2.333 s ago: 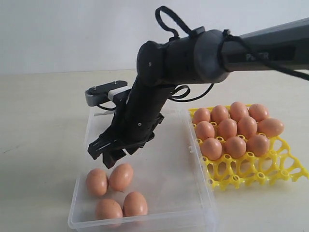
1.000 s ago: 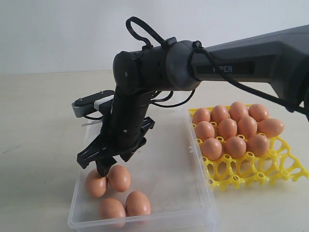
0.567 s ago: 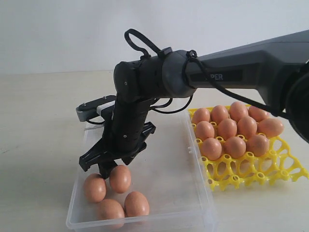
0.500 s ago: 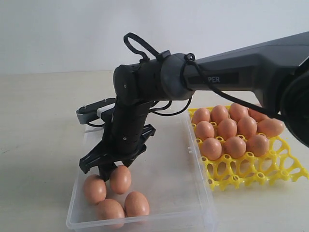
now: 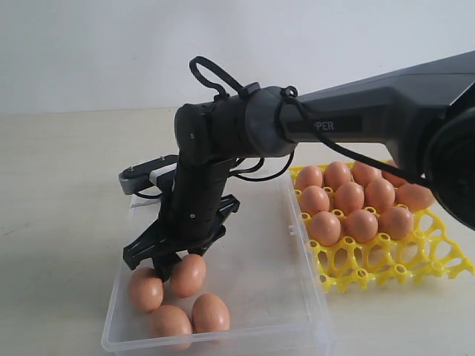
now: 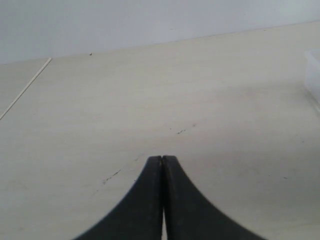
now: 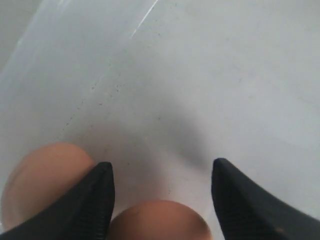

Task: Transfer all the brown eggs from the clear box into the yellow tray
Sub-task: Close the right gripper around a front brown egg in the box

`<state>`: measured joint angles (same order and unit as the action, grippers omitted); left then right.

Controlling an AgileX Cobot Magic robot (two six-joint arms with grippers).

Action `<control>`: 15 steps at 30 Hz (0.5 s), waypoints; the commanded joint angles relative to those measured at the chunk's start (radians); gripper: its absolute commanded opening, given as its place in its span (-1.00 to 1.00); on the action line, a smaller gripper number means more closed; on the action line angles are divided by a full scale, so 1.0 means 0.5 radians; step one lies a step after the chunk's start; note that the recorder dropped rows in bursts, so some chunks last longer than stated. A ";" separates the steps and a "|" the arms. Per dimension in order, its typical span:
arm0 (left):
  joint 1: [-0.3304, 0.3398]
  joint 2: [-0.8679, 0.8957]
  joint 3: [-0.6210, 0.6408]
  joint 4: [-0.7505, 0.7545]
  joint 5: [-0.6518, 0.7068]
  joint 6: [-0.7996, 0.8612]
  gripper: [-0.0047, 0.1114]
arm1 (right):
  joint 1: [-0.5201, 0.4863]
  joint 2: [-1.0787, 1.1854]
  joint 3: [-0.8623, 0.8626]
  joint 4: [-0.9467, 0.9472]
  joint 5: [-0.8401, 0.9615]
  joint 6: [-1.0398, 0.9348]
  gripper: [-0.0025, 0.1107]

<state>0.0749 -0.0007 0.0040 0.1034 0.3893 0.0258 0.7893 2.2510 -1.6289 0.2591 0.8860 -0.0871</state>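
Inspector: Right gripper recorded spread open, straddling one brown egg inside the clear box.
Reviewer: Hazard noted: neighbouring egg, just beside one finger, could be knocked or cracked on closing.

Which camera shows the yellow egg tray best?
The exterior view: the yellow tray shows nearly whole, beside the clear box, brown eggs in its far cups. The left wrist view shows mostly table, the right wrist view the box floor and two eggs; neither shows the tray.
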 commanded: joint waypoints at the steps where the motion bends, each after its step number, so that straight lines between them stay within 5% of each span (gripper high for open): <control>1: -0.010 0.001 -0.008 -0.001 -0.018 -0.007 -0.92 | -0.013 -0.040 -0.008 0.005 0.083 0.004 0.04; 15: -0.010 0.001 -0.008 -0.001 -0.018 -0.007 -0.92 | -0.035 -0.130 -0.008 0.007 0.087 0.072 0.04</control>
<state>0.0749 -0.0007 0.0040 0.1034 0.3893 0.0258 0.7786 2.2002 -1.6289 0.2591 0.9337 -0.0670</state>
